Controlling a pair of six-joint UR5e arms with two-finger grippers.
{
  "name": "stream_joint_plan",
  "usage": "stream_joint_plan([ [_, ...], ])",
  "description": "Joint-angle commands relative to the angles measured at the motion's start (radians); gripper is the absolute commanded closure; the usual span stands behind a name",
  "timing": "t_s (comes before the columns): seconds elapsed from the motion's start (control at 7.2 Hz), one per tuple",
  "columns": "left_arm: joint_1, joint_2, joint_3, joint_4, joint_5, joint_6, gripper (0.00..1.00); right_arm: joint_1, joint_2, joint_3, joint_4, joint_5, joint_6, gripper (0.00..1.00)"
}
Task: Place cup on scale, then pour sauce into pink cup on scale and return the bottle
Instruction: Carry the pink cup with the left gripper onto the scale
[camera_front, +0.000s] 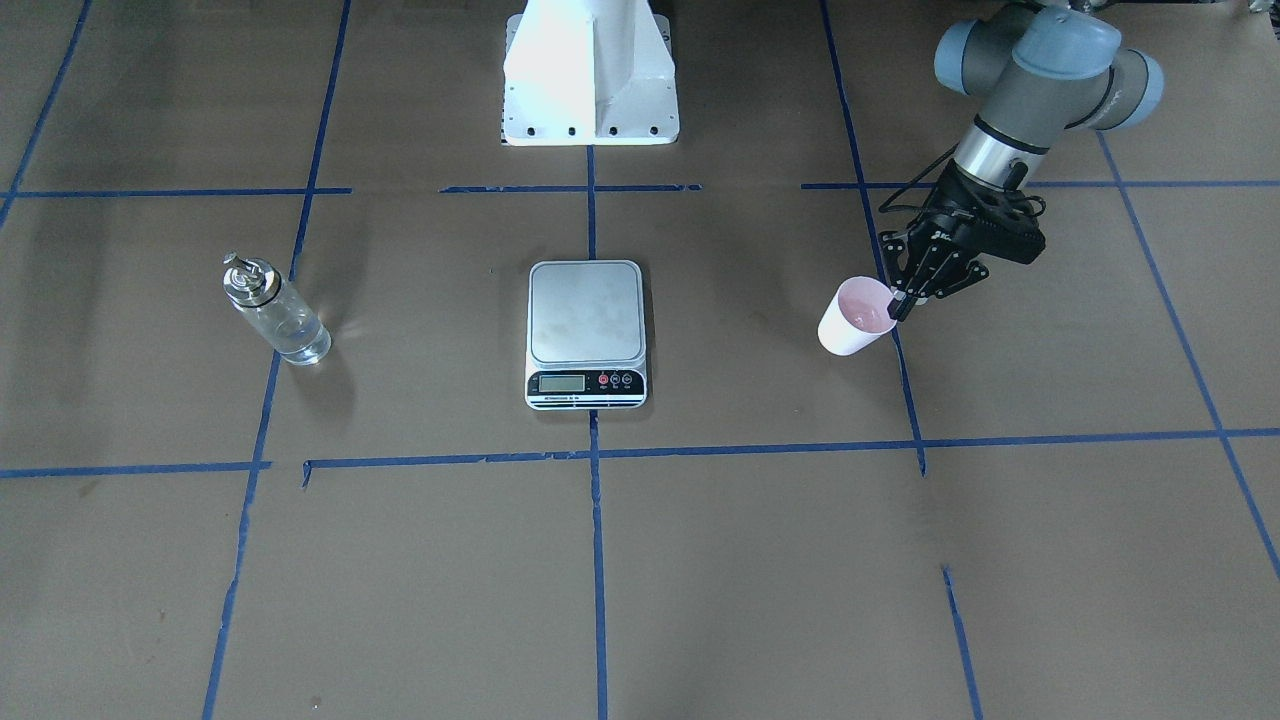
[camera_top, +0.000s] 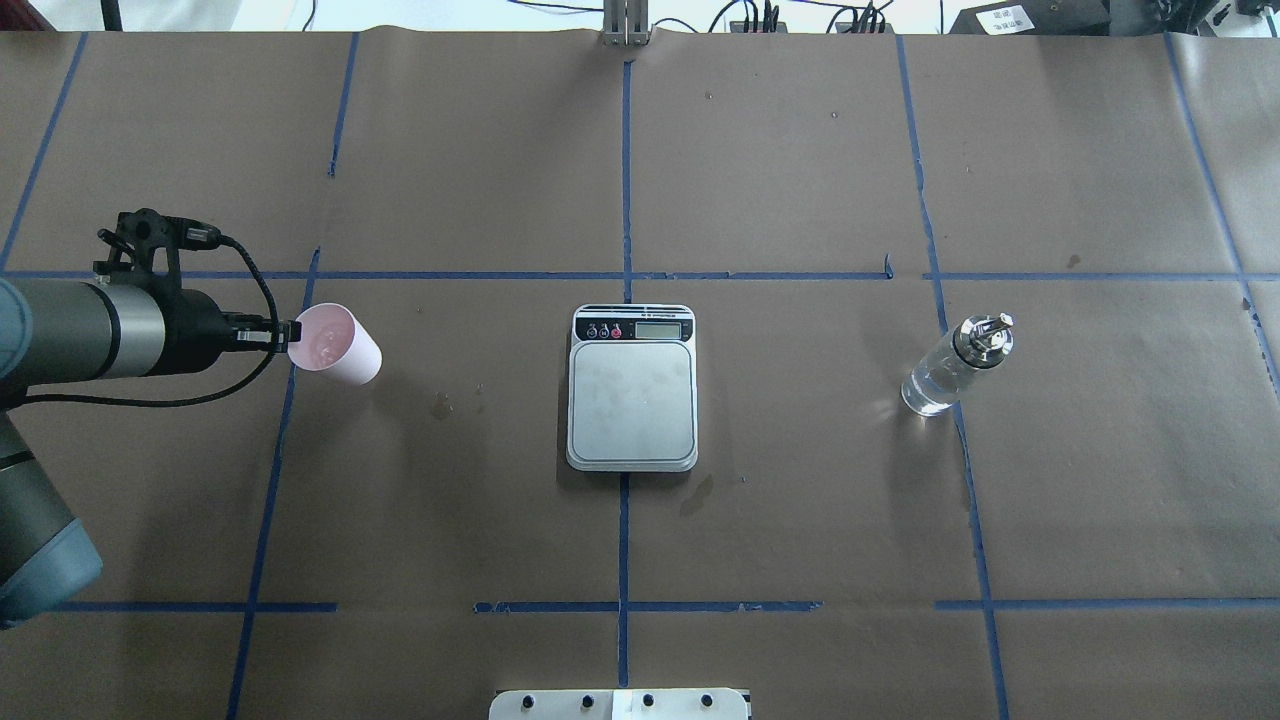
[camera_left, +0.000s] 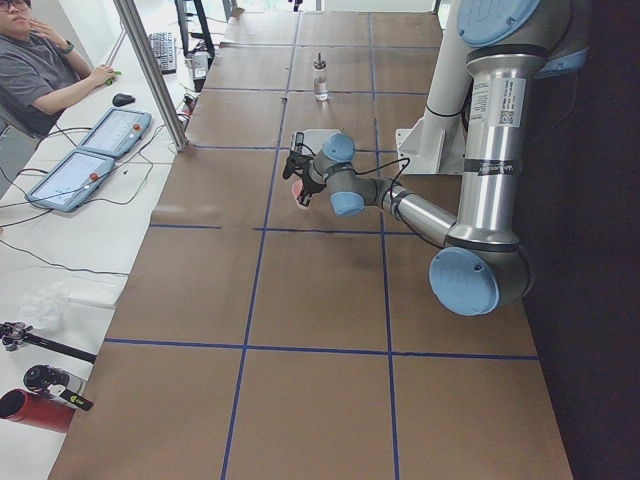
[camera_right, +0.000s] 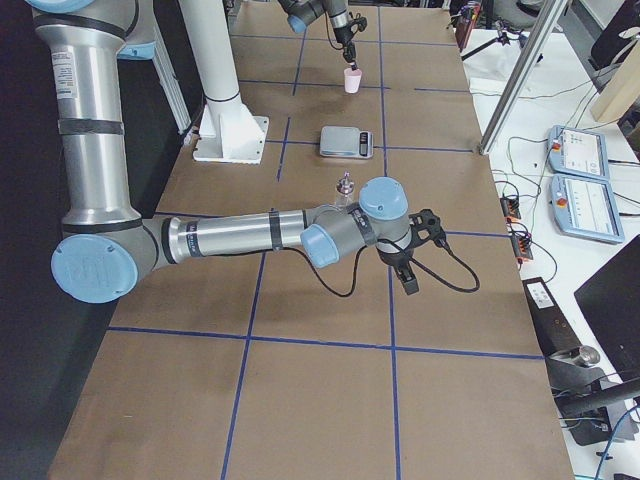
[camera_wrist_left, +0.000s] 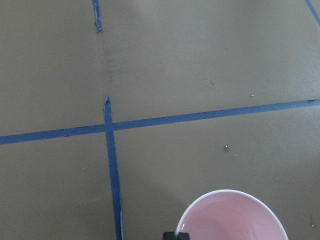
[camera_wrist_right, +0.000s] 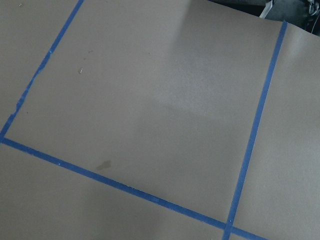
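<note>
Whitish tapered cup (camera_front: 857, 318), pale pink inside, rim pinched between left fingers (camera_front: 903, 293), right fingers (camera_right: 410, 283) open or closed unclear

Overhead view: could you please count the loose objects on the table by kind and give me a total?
cup: 1
scale: 1
bottle: 1
Total: 3

One cup (camera_front: 855, 318), one scale (camera_front: 586, 333), one bottle (camera_front: 275, 312).
</note>
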Motion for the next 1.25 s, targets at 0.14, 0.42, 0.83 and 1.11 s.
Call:
stream_joint_plan([
  [0.14, 0.014, -0.328, 0.0, 0.412, 0.063, -0.095, 1.0, 0.0, 0.0, -0.002, 0.0, 0.0, 0.0, 0.0],
  [0.42, 0.088, -0.567, 0.045, 0.656, 0.07, -0.224, 1.0, 0.0, 0.0, -0.002, -0.002, 0.0, 0.0, 0.0],
  [0.83, 0.211, -0.696, 0.166, 0.664, 0.151, -0.306, 1.0, 0.0, 0.0, 0.0, 0.0, 0.002, 0.009, 0.0],
  [1.11, 0.255, -0.689, 0.163, 0.666, 0.189, -0.312, 1.0, 0.0, 0.002, 0.0, 0.0, 0.0, 0.009, 0.0],
])
